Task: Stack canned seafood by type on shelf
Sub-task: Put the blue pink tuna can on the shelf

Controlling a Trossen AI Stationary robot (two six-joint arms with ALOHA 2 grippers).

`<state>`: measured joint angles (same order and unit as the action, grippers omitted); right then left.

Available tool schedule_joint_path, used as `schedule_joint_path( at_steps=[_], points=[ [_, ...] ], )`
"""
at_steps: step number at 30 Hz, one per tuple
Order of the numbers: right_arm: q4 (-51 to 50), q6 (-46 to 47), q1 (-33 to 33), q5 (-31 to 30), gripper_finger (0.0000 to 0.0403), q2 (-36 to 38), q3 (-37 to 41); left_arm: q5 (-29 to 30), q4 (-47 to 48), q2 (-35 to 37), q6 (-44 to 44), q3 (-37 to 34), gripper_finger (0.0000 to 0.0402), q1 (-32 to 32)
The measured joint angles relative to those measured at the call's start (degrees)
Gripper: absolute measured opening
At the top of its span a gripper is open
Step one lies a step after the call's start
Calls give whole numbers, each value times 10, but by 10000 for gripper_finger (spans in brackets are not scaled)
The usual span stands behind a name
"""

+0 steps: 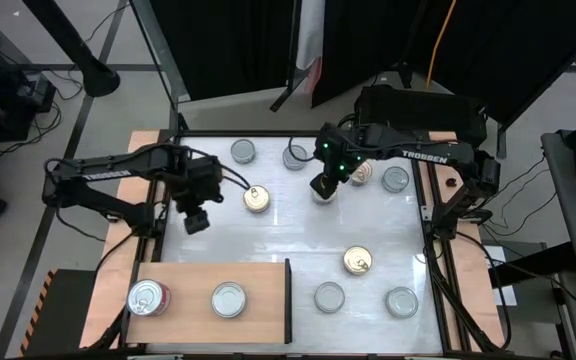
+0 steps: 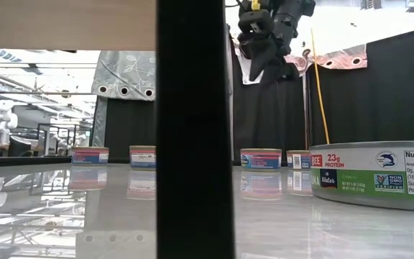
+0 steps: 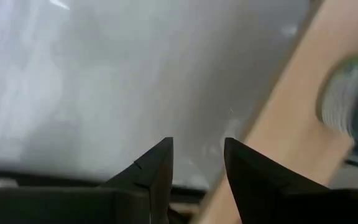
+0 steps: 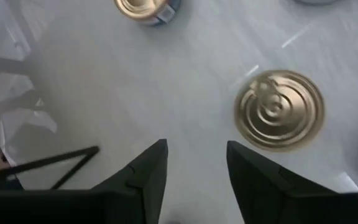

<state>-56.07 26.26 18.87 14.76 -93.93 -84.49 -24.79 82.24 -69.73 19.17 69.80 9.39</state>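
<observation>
Blocking low view: shelf (image 2: 195, 129) edge | large tin (image 4: 279, 110) nr camera at right

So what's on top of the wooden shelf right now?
Two silver-lidded cans sit on the shelf: one with a red label near its left end, another mid-board. Whether either covers a can beneath cannot be seen from above.

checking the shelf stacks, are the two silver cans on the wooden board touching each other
Apart. The high view shows the red-labelled can and the plain silver can on the shelf with bare wood plainly between them.
</observation>
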Motion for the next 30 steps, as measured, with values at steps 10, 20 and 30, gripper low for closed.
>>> schedule_joint_path(
  at_steps=[10,20,30],
  points=[
    [-36,-32,47,-3,172,0,0,204,-108,-37,143,0,146,53],
    [-73,-69,100,-65,176,2,16,188,-195,-53,150,0,146,111],
    [-29,-5,149,-73,175,1,183,189,-238,-53,165,0,146,116]
  ],
)
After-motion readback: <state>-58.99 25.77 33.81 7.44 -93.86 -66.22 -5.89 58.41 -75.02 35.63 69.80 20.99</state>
